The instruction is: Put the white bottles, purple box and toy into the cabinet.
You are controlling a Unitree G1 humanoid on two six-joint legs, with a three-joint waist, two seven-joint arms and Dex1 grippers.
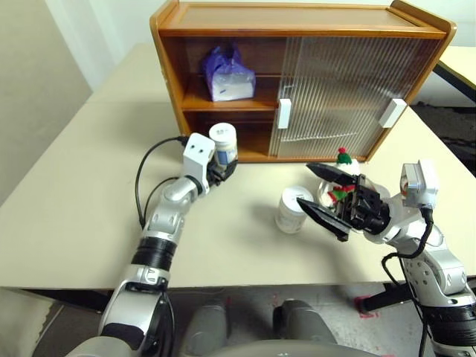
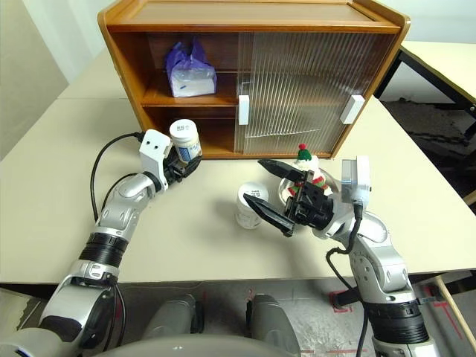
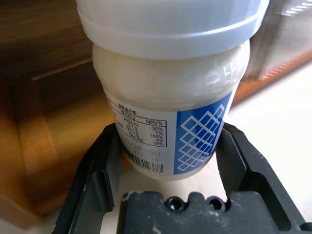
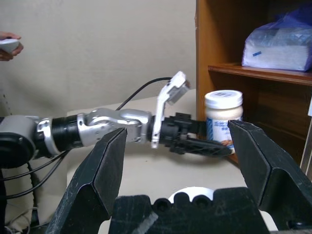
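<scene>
Closest to the camera, low on the right of the head view, the right gripper [image 1: 325, 195] hangs above the table with its two black fingers spread wide apart and nothing between them. Just behind it, right of centre, stands the toy [image 1: 343, 172], its green-and-red hat poking up over the upper finger. To the left of those fingers, near the middle of the frame, one white bottle [image 1: 292, 209] stands upright on the table [image 1: 67, 216].

The other white bottle [image 1: 224, 143] is left of centre, clamped upright between the fingers of the left gripper [image 1: 220, 169], which hold it low on its sides below the cap. The left wrist view shows the fingers [image 3: 105, 168] pressed to both sides of its blue-printed label. It is held right in front of the cabinet's open lower shelf.

Filling the top of the frame, the cabinet [image 1: 297, 18] has its ribbed sliding doors [image 1: 338, 89] covering the right part and the left part open. On the upper shelf, in the upper left, lies the purple box [image 1: 228, 74].

At the upper left edge of the right wrist view, a person's hand [image 4: 9, 44] holds something pale.
</scene>
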